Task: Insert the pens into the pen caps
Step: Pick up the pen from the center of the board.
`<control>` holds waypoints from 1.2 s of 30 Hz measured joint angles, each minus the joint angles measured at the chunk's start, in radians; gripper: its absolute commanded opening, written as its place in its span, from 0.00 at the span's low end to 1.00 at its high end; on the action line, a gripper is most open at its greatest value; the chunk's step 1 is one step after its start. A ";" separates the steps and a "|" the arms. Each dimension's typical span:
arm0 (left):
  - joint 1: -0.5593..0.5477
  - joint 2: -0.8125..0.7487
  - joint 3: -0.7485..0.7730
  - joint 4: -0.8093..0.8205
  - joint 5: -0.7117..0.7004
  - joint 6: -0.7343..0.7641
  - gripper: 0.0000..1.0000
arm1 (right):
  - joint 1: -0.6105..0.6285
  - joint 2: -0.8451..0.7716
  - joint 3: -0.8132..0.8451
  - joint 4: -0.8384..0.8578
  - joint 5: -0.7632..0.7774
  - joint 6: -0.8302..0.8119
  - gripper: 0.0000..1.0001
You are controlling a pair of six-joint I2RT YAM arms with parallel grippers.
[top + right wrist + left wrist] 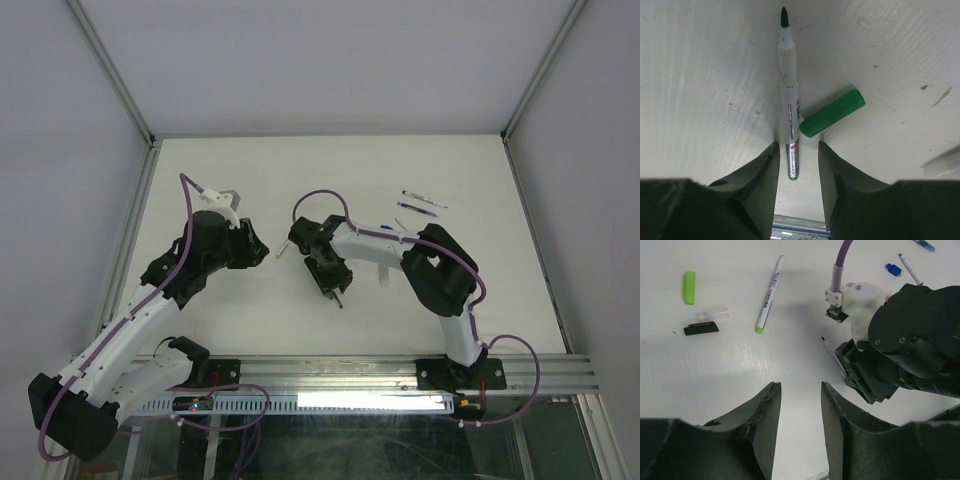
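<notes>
My right gripper (pixel 797 150) is open and low over the table, its fingers on either side of the rear end of a white marker (pixel 790 95) with a dark green tip. The marker lies flat, and there is a gap on each side. A dark green cap (pixel 832 114) lies against the marker's right side. In the top view this gripper (pixel 335 285) is at the table's middle. My left gripper (pixel 800 390) is open and empty, facing it. Beyond it lie a lime-ended white marker (pixel 769 295), a lime cap (pixel 689 287), a black cap (pixel 701 329) and a blue cap (pixel 893 269).
A clear cap (pixel 712 313) lies next to the black one. Two slim dark pens (pixel 420 202) lie at the back right of the white table (pixel 480 180). The metal frame rail (pixel 400 370) runs along the near edge. The enclosure walls stand close on both sides.
</notes>
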 measured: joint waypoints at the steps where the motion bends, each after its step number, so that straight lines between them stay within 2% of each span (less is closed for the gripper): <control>1: 0.000 -0.005 0.000 0.000 0.000 0.002 0.39 | 0.000 0.012 0.015 -0.018 -0.003 -0.003 0.38; 15: 0.000 -0.011 0.000 0.000 0.000 0.006 0.39 | 0.014 0.098 0.126 -0.141 -0.013 -0.037 0.26; 25: 0.000 -0.016 0.000 0.000 0.000 0.006 0.38 | 0.034 0.116 0.142 -0.185 -0.014 -0.037 0.06; 36: 0.000 -0.036 0.000 0.000 -0.001 0.004 0.39 | 0.039 0.077 0.097 -0.139 -0.004 -0.036 0.05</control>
